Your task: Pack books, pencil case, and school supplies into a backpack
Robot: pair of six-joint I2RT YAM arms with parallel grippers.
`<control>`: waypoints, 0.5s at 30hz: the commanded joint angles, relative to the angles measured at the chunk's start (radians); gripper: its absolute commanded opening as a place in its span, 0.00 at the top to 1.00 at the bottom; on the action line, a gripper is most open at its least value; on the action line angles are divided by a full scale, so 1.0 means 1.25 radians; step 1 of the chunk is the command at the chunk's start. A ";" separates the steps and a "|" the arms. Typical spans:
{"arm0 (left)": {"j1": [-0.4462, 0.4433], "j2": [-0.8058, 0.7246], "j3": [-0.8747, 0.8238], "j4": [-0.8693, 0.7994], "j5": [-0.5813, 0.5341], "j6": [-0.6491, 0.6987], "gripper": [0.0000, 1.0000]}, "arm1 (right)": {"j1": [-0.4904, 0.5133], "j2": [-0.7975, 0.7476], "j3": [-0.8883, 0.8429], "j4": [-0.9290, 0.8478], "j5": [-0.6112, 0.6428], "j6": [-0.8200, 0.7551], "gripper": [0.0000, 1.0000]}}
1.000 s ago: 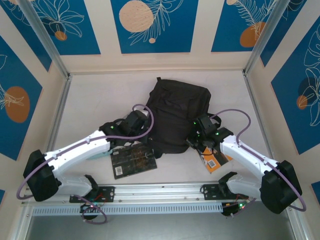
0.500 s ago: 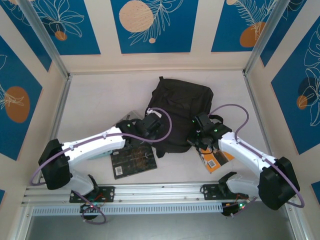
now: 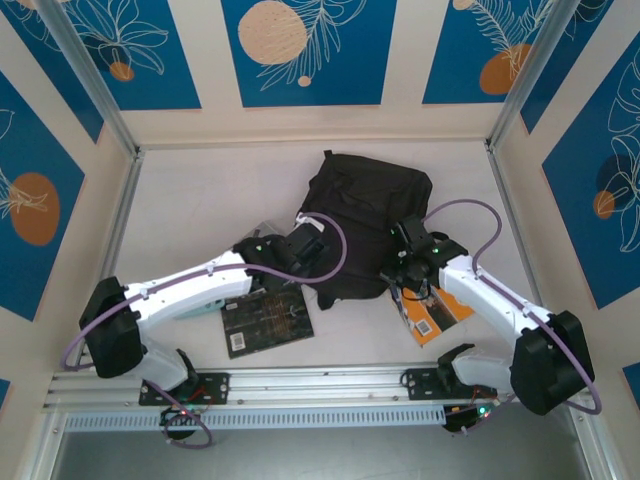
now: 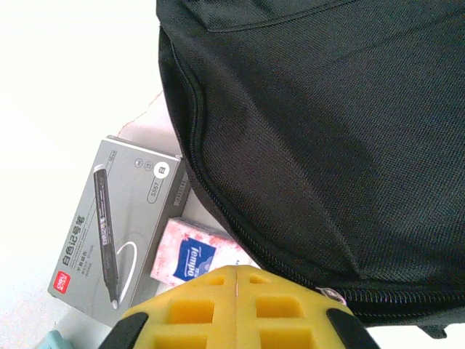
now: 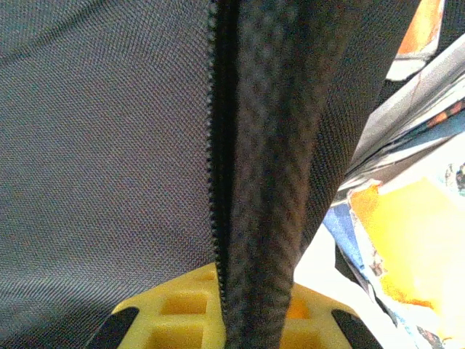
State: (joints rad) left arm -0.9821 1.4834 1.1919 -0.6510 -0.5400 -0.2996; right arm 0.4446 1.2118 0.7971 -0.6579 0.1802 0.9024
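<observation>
Blue panels (image 3: 300, 50) wall the pale tabletop (image 3: 200, 200). The left gripper (image 4: 237, 280) has its jaws together; the right gripper (image 5: 232, 291) has its jaws clamped on the backpack's lower right edge.

Top view. Black book (image 3: 262, 322): upper edge under left arm (image 3: 190, 288). Orange book (image 3: 432, 318): upper part under right arm (image 3: 480, 300); cover print too small to read.

Left wrist view. Backpack (image 4: 327, 131): cut by top and right edges. Grey box (image 4: 116, 233): upper right corner lost at backpack's edge. Pink packet (image 4: 195, 256): lower part behind left gripper pads (image 4: 218, 291), themselves cut by bottom edge. Teal piece (image 4: 54, 339): sliver, lower left corner, cut off.

Right wrist view. Fabric fold (image 5: 261, 182): blurred, covers where right gripper pads (image 5: 174, 302) meet. Book covers (image 5: 407, 240), right edge: blurred, cut off, titles unreadable.
</observation>
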 commanded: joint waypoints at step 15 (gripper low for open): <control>-0.042 0.029 0.102 0.014 0.201 -0.002 1.00 | -0.121 0.191 0.301 -0.033 0.015 -0.207 1.00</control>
State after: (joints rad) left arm -1.0031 1.4960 1.2648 -0.6373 -0.3607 -0.2867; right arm 0.3260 1.4170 1.1015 -0.7395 0.1596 0.7113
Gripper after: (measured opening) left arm 0.040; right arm 0.084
